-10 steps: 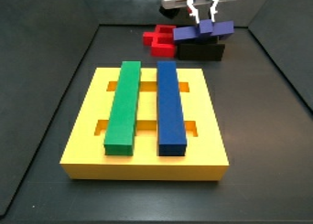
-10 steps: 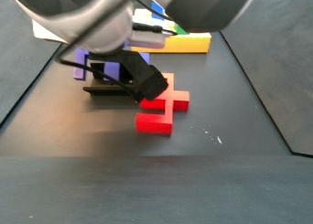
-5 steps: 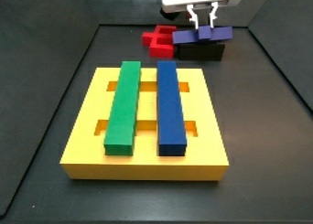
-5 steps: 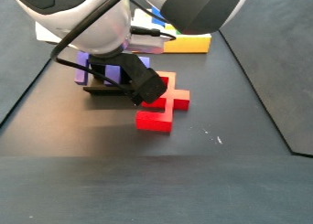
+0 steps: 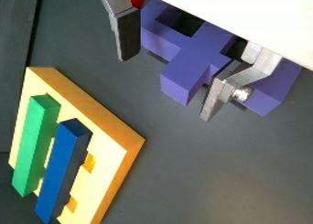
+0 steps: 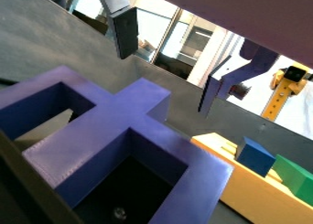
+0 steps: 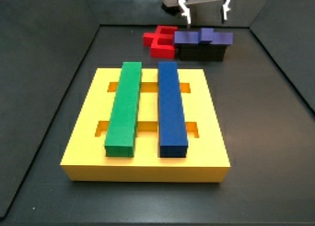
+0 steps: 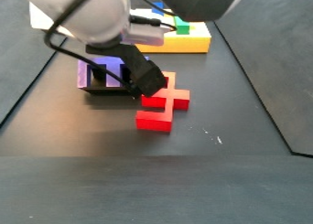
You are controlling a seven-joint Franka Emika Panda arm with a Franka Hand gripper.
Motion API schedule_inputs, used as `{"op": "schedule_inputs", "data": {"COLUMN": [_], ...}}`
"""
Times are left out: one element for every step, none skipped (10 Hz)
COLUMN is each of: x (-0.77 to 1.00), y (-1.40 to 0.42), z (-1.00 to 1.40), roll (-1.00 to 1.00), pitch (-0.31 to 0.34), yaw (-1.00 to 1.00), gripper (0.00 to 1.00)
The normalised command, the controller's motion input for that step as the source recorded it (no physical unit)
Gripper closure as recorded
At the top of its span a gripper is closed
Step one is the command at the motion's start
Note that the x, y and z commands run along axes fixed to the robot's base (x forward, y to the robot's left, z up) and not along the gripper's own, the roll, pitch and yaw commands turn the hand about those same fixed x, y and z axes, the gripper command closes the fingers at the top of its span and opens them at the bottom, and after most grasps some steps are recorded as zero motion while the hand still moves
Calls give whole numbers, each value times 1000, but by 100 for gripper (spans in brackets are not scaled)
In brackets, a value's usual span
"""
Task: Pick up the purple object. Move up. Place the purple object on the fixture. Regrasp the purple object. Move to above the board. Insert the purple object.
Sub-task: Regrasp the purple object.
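Matte black floor, notched purple object [image 7: 202, 36] on blocky fixture [image 7: 207, 52], tool [image 7: 205, 8] above, spread, empty-handed.

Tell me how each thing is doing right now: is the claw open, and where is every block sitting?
gripper: open, empty, just above the purple object.
purple object: released, resting on the fixture.
fixture: on the floor, carrying the purple object.
red piece: lying on the floor beside the fixture.
board: flat on the floor, apart from the rest.
green bar: lying on the board.
blue bar: lying on the board, beside the green bar.
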Motion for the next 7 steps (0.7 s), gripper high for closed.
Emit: {"op": "schedule_inputs", "data": {"x": [20,0,0,0,23,0,0], "y": [-354,-271,-217,-183,-206,-200,-29], "z": [311,97,37,31,91,114,46], "roll": [1000,1000,1000,1000,1000,1000,1000], "pitch": [43,69,51,29,0,0,0], "yaw": [103,69,86,123,129,60,74], "gripper": [0,0,0,0,0,0,0]}}
